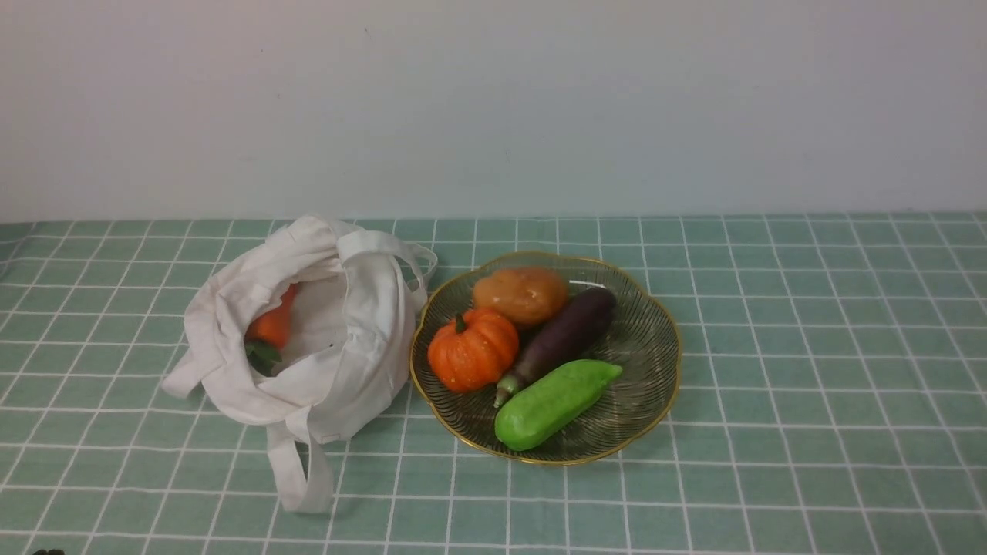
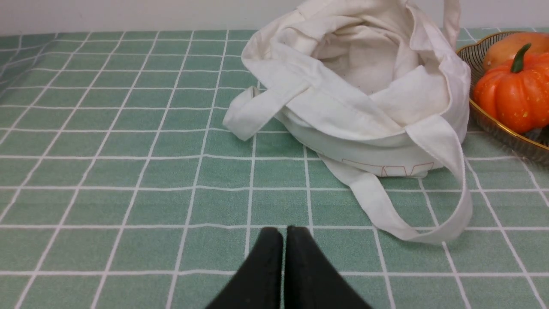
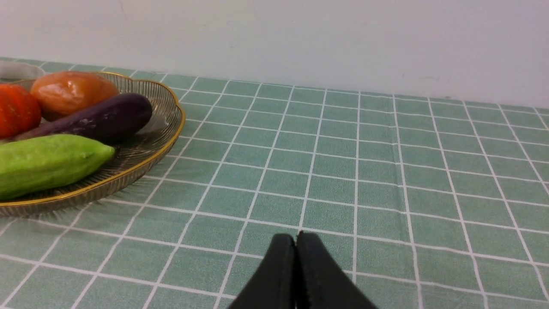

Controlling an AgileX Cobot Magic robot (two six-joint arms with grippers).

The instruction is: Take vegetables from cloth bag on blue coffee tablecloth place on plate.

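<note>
The carrot (image 1: 274, 324), the one vegetable not yet moved, lay inside the cloth bag (image 1: 324, 339), its orange body leaning against the bag's left inner wall with the dark green top pointing down toward the near side of the opening. It looked glossy and hard, probably a light hollow toy, so I judged it slippery under narrow fingers; the tapered orange body just above the green top seemed the safest place to pinch, across its width instead of along it. The bag itself was soft, rumpled white fabric slumped on the tablecloth (image 1: 771, 347), its mouth gaping upward and its long strap handles (image 1: 297, 470) trailing toward the near edge; loose folds could catch a gripper or be lifted along with the carrot. Just beside the bag on its right, nearly touching it, stood the plate (image 1: 655, 385), a ribbed glass dish with a gold rim, likely fragile. It held four vegetables: a ribbed pumpkin (image 1: 472, 349), a brown potato (image 1: 520, 294) behind it, a purple eggplant (image 1: 563, 333) lying diagonally, and a green gourd (image 1: 551, 402) nearest the front. Bare glass remained on the right side. The left gripper (image 2: 284, 231) hovered low over the tabletop near the bag with its jaws pressed together and empty; the right gripper (image 3: 296, 238) was likewise closed and empty, apart from the plate.
</note>
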